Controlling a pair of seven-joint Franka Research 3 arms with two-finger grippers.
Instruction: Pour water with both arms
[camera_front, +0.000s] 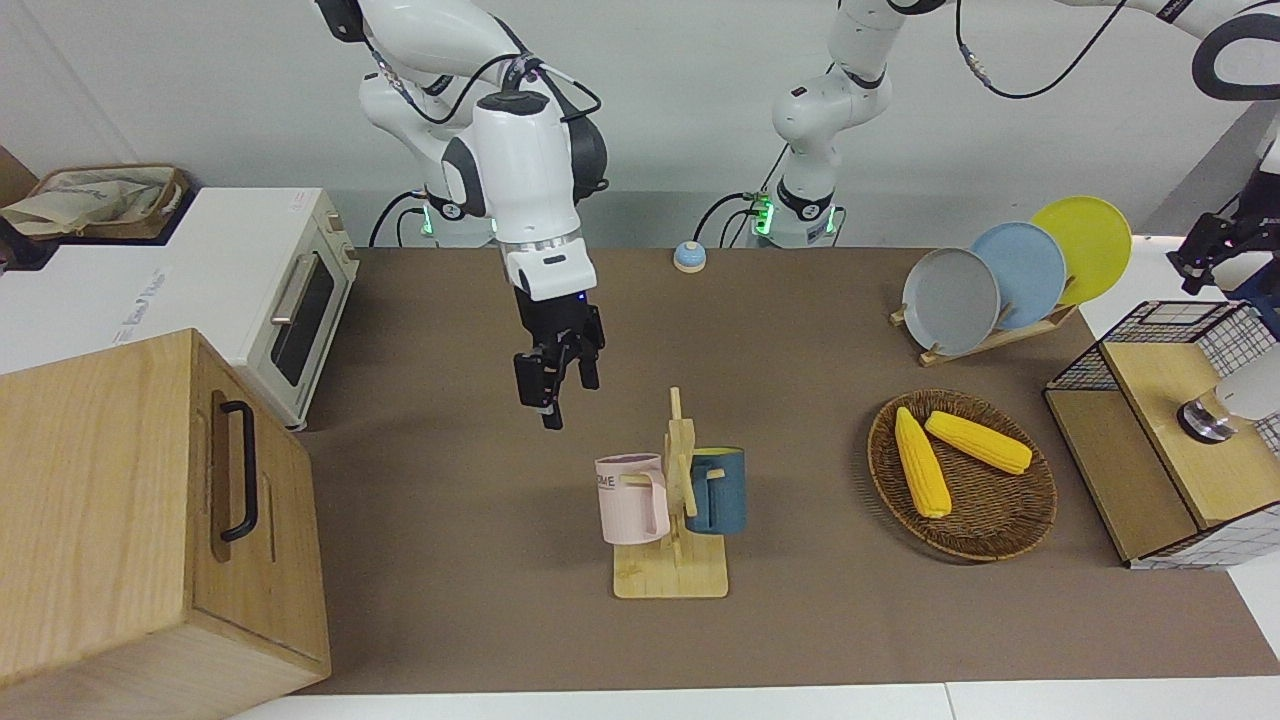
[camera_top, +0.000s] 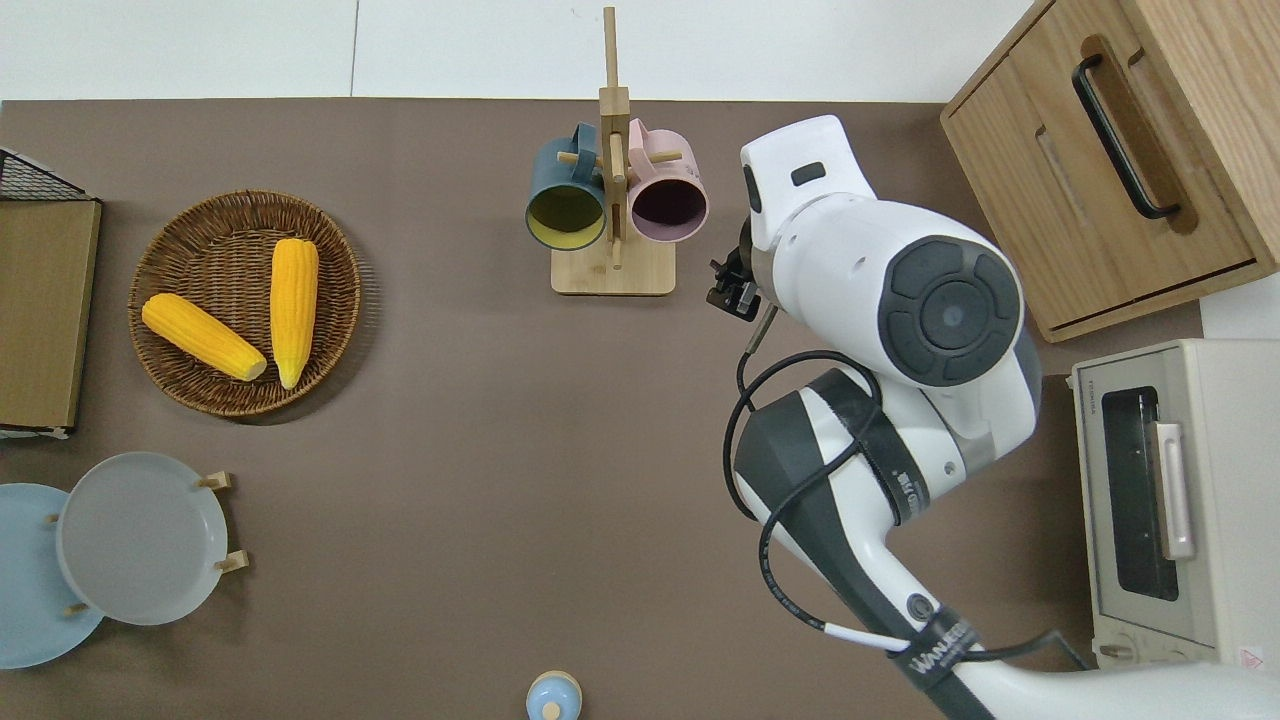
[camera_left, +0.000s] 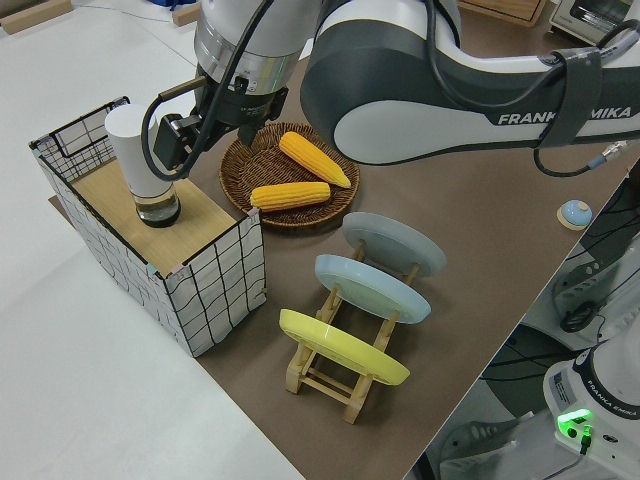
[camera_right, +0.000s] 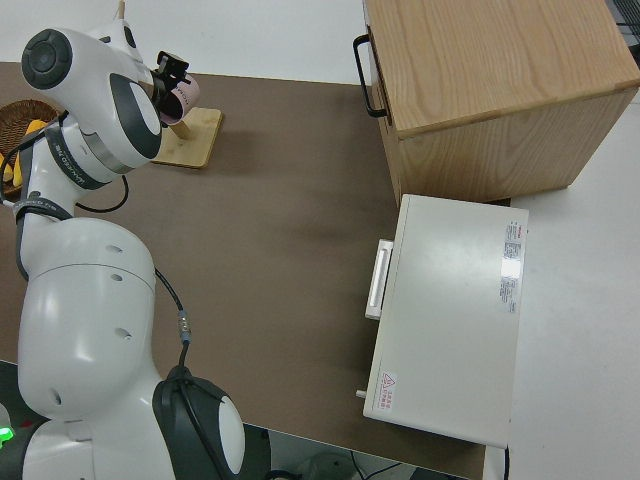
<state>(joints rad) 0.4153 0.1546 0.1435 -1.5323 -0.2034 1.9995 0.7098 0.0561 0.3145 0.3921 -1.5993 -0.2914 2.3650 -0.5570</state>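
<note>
Two arms at work over the brown surface (camera_front: 450, 520).
Right tool (camera_front: 556, 385), fingers spread and empty, up beside the pink mug (camera_front: 632, 498) on the wooden rack (camera_front: 680, 470); seen only from the left side, left tool (camera_left: 186, 148) at the white cylinder (camera_left: 140, 150) on the wire box (camera_left: 215, 275), grip wide open.

Robotics lab staged as a kitchen, two white arms (camera_front: 520, 150) bolted at a brown-matted surface (camera_front: 450, 480), toaster oven (camera_front: 290, 300), mug rack (camera_front: 672, 500), plate rack (camera_front: 1000, 285), toy corn basket (camera_front: 960, 475), plain white walls
</note>
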